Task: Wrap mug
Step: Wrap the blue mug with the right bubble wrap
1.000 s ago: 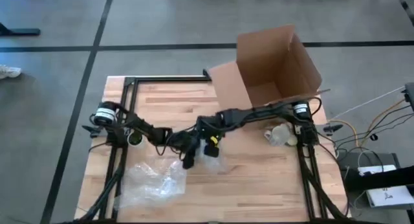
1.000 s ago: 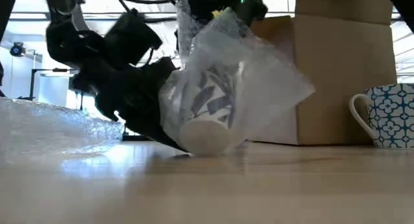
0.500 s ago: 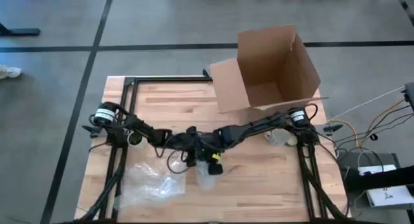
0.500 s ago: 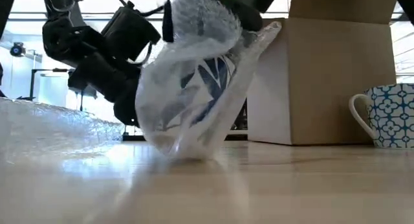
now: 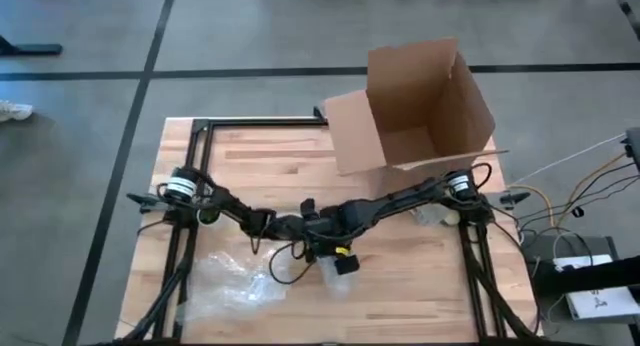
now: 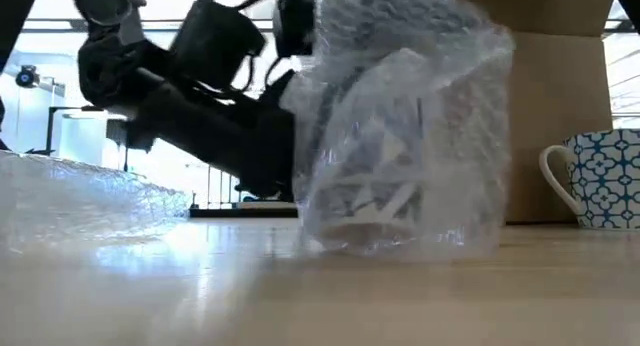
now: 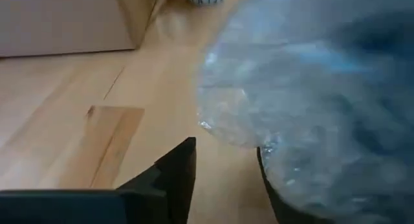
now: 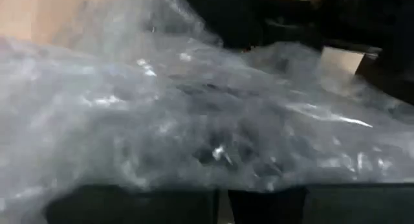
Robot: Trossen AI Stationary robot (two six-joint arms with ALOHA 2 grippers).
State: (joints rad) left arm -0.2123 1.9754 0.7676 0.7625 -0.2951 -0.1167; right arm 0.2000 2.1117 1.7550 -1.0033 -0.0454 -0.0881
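Table (image 5: 260, 161) carries everything; landmark is the cardboard box (image 5: 420, 106) at its far edge. Wrapped mug (image 6: 405, 136) stands on the near side of the box, under the right gripper (image 5: 335, 258), clenched on its bubble wrap. Left gripper (image 5: 290, 228) just beside it; grip unclear.

Wrapped mug (image 6: 405, 146) mid-table, box (image 5: 415, 106) behind, second mug (image 6: 590, 178) right, loose wrap (image 5: 228, 284) left

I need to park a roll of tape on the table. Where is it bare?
Bare wood lies between the table's far-left corner and the cardboard box, and at the near-right edge. The middle is crowded: both hands at the wrapped mug, loose bubble wrap near-left.
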